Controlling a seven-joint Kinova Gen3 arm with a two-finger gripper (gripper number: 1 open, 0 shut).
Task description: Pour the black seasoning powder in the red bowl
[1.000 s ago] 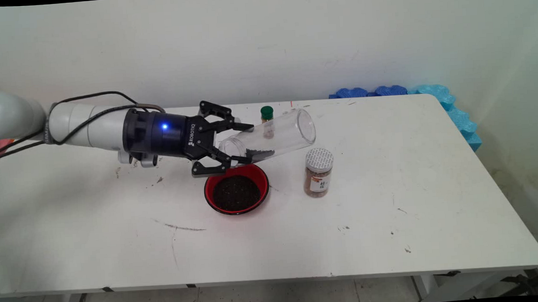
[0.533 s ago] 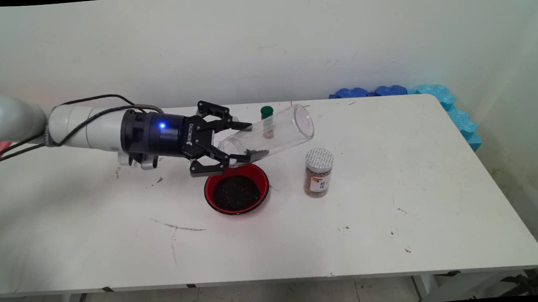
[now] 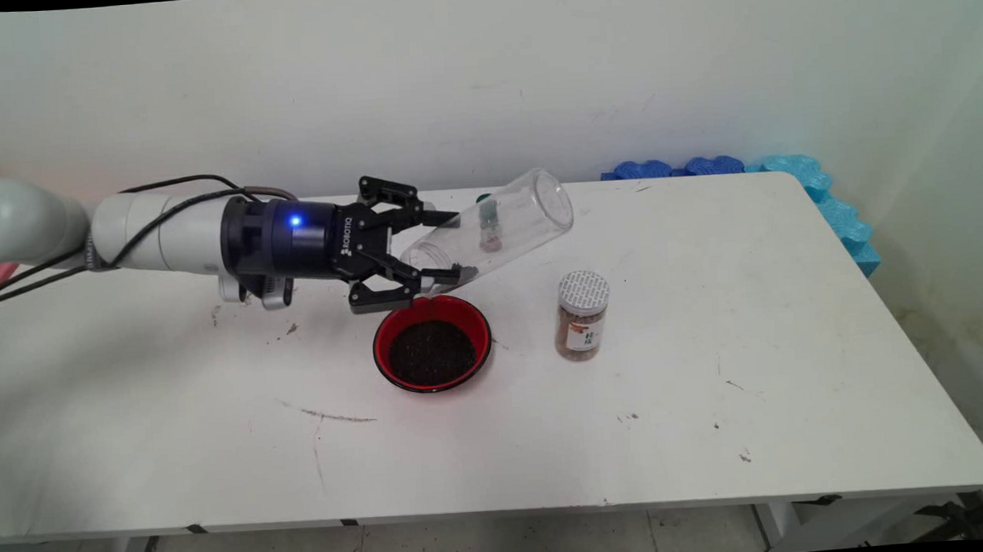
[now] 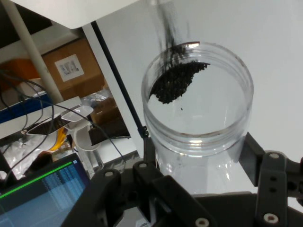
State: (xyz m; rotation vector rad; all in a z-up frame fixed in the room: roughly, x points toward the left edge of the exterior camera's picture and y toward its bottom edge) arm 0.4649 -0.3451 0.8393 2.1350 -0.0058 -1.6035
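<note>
My gripper (image 3: 445, 246) is shut on a clear plastic jar (image 3: 505, 224), held tilted with its closed end raised to the right and its mouth low, over the far rim of a red bowl (image 3: 393, 333). The bowl is filled with dark grains (image 3: 432, 352). A small heap of the same grains (image 3: 461, 272) lies at the jar's low end. In the hand view the jar (image 4: 199, 127) sits between the two fingers of the gripper (image 4: 199, 158), with dark grains (image 4: 175, 82) gathered at its rim and a thin stream leaving it.
A spice jar with a white lid (image 3: 583, 313) stands just right of the bowl. A small green-capped bottle (image 3: 488, 216) shows through the held jar, behind it. Blue foam pieces (image 3: 828, 200) line the table's back right corner.
The jar's closed end has risen, so it tilts more steeply. Fewer grains remain inside it, and the gripper has lifted slightly.
</note>
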